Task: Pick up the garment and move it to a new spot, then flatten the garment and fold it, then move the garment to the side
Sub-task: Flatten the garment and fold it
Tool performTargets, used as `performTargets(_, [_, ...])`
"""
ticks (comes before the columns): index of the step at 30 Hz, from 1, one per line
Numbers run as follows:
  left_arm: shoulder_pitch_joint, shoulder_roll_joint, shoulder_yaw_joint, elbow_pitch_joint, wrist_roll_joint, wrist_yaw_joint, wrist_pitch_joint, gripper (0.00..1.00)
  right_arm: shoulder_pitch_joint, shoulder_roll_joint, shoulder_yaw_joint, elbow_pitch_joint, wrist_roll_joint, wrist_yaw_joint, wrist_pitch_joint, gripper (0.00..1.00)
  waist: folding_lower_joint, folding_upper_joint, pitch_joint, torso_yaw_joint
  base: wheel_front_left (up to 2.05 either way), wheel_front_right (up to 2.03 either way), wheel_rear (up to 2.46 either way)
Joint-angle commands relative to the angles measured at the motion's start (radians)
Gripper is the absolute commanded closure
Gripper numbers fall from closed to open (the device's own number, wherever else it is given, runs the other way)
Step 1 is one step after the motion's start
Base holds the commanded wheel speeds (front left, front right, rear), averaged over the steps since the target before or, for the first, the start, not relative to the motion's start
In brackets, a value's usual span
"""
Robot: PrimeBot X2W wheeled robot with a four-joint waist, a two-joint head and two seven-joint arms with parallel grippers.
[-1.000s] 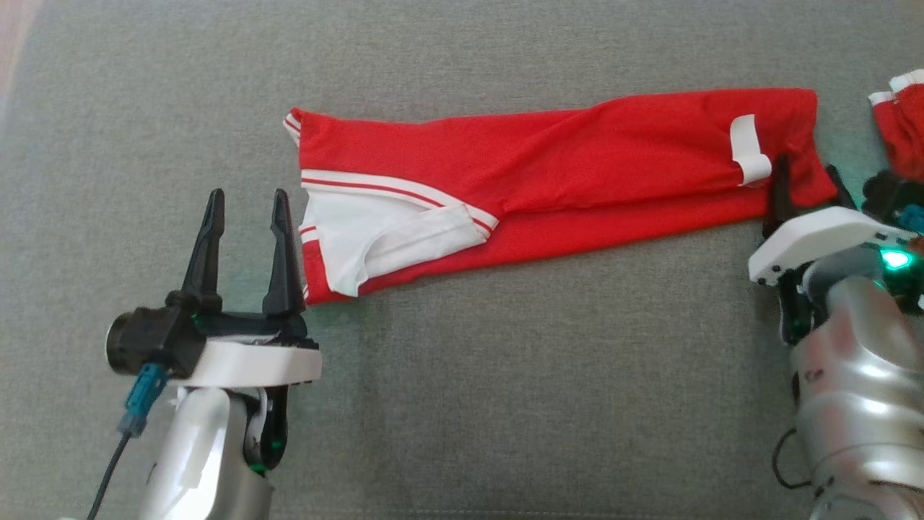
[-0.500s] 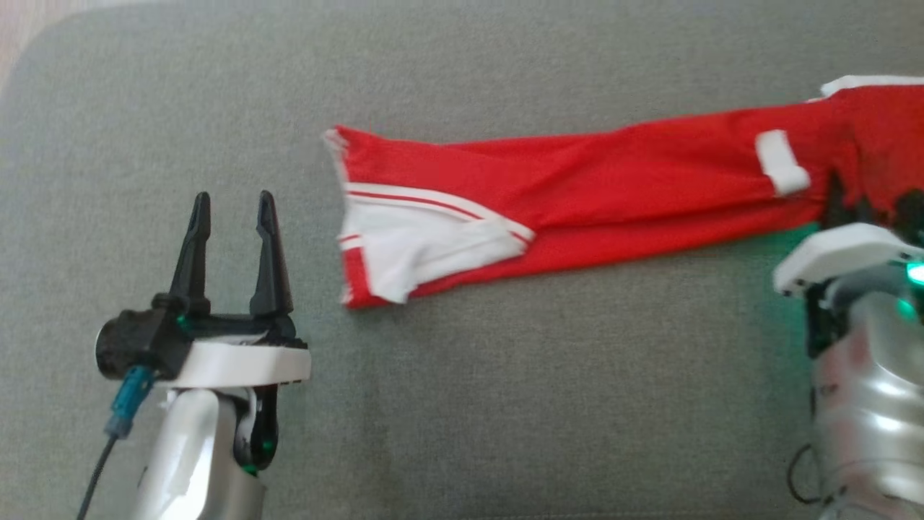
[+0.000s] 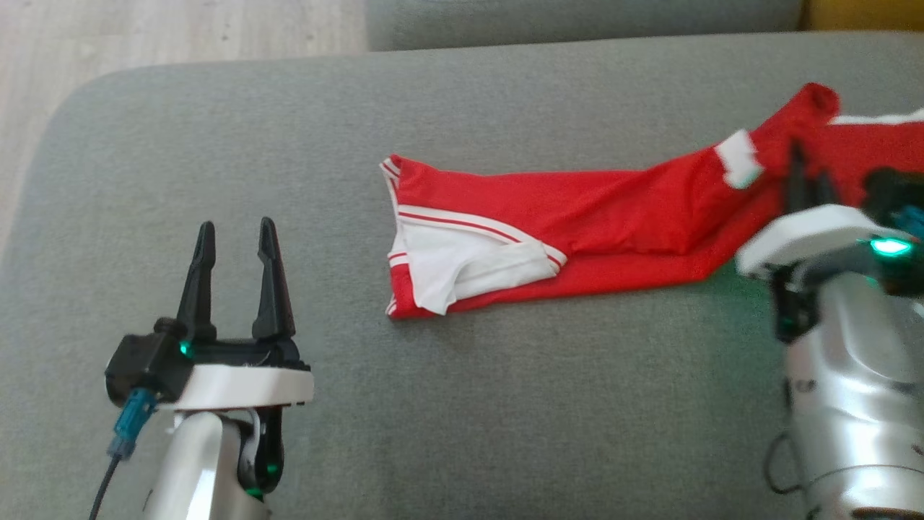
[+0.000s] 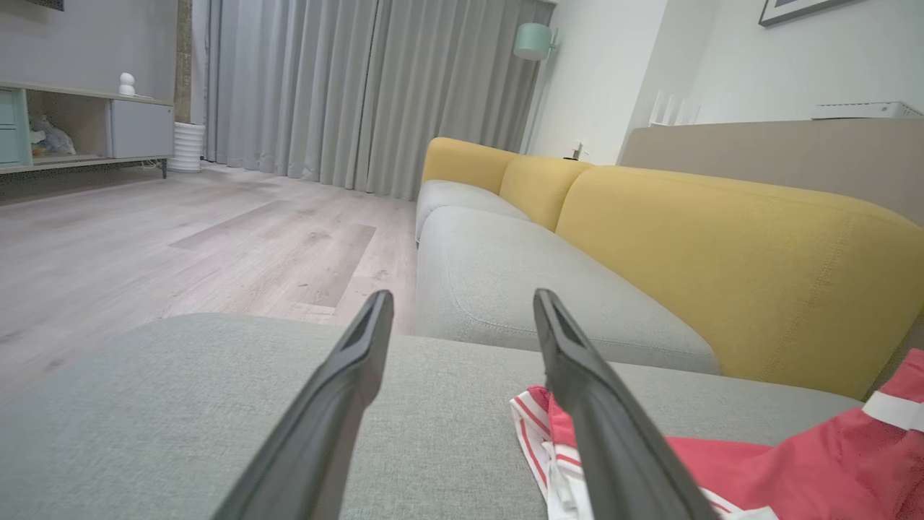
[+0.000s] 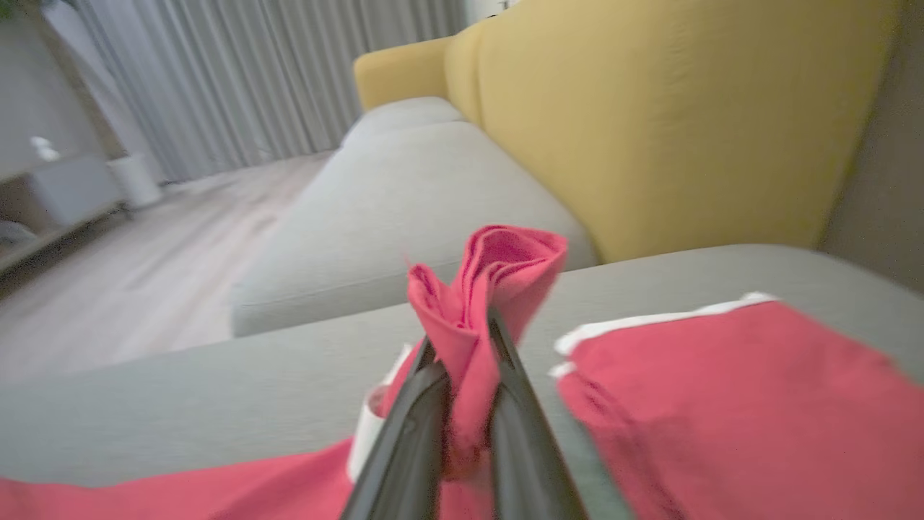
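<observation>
- right gripper (image 3: 807,177) is clenching the red garment (image 3: 577,217) at its right end, with fabric bunching up between the fingers (image 5: 411,433)
- rest of it is lying stretched across the grey sofa cushion (image 3: 505,397), white-trimmed end pointing left
- left gripper (image 3: 236,225) is hovering released, fingers spread, near that end and not touching it
- second red piece (image 5: 722,404) is lying just right of the clenched gripper

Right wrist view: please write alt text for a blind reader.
The right gripper is shut on a bunched fold of the red garment, held up above the grey cushion. A yellow sofa back stands behind.
</observation>
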Motion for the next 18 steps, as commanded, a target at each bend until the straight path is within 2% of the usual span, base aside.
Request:
performTargets(1, [-0.019, 0.005, 0.028, -0.034, -0.005, 0.007, -0.005, 0.00, -0.055, -0.001, 0.064, -0.035, 0.069, -0.001, 0.008, 1.00, 0.0002, 0.0000, -0.010, 0.015, 0.00, 0.00, 0.00])
performTargets(4, [-0.014, 0.005, 0.019, -0.036, -0.009, 0.011, -0.005, 0.00, -0.044, -0.001, 0.259, -0.086, 0.279, -0.001, 0.041, 1.00, 0.0002, 0.0000, -0.014, 0.036, 0.00, 0.00, 0.00])
performTargets(8, [-0.014, 0.005, 0.010, -0.034, -0.010, 0.012, -0.005, 0.00, -0.011, -0.001, 0.480, -0.184, 0.464, -0.001, 0.062, 1.00, 0.0002, 0.0000, -0.010, 0.069, 0.00, 0.00, 0.00])
performTargets(12, [-0.014, 0.005, 0.005, -0.037, -0.016, 0.016, -0.005, 0.00, 0.015, -0.001, 0.619, -0.205, 0.553, -0.001, 0.050, 1.00, 0.0002, 0.0000, -0.017, 0.104, 0.00, 0.00, 0.00])
performTargets(18, [-0.014, 0.005, -0.019, -0.033, -0.033, 0.016, -0.005, 0.00, 0.019, -0.001, 0.749, -0.152, 0.655, -0.001, 0.021, 1.00, 0.0002, 0.0000, -0.018, 0.158, 0.00, 0.00, 0.00])
